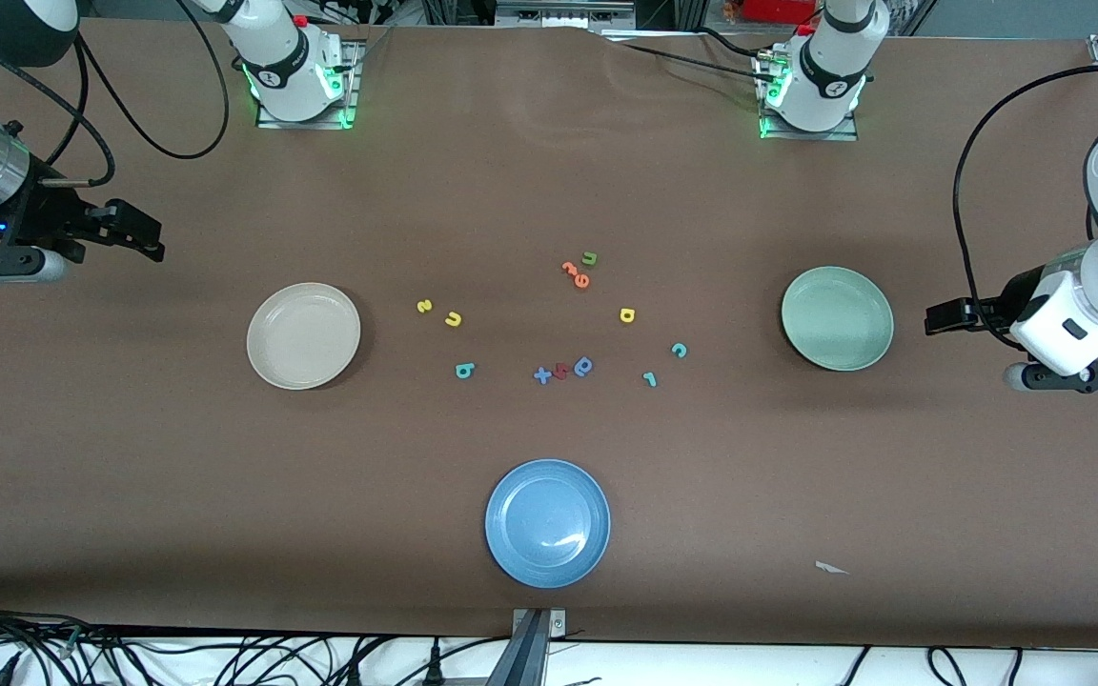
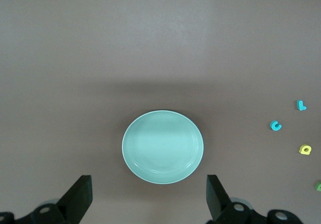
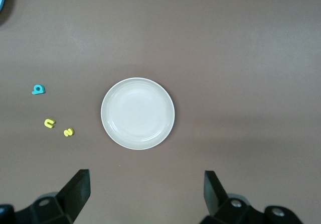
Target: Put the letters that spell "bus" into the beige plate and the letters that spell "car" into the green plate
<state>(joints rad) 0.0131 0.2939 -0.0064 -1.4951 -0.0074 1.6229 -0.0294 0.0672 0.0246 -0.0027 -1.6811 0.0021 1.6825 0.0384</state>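
Observation:
The beige plate (image 1: 303, 335) (image 3: 138, 113) lies bare toward the right arm's end. Beside it, toward the middle, lie the yellow s (image 1: 424, 306) (image 3: 68, 132), yellow u (image 1: 453, 319) (image 3: 49, 123) and teal b (image 1: 464, 370) (image 3: 38, 89). The green plate (image 1: 837, 317) (image 2: 163, 146) lies bare toward the left arm's end, with the yellow a (image 1: 627, 314) (image 2: 305, 149), teal c (image 1: 679, 350) (image 2: 276, 126) and teal r (image 1: 649, 379) (image 2: 301, 105) beside it. My right gripper (image 1: 144, 238) (image 3: 145, 194) hangs open over bare table at its end. My left gripper (image 1: 940, 317) (image 2: 149, 199) hangs open likewise, holding nothing.
A blue plate (image 1: 547, 523) sits nearest the front camera. In the middle lie an olive u (image 1: 589, 257), orange pieces (image 1: 575, 273), a blue x (image 1: 542, 374), a red piece (image 1: 560, 371) and a blue rounded letter (image 1: 583, 366). A white scrap (image 1: 831, 568) lies near the front edge.

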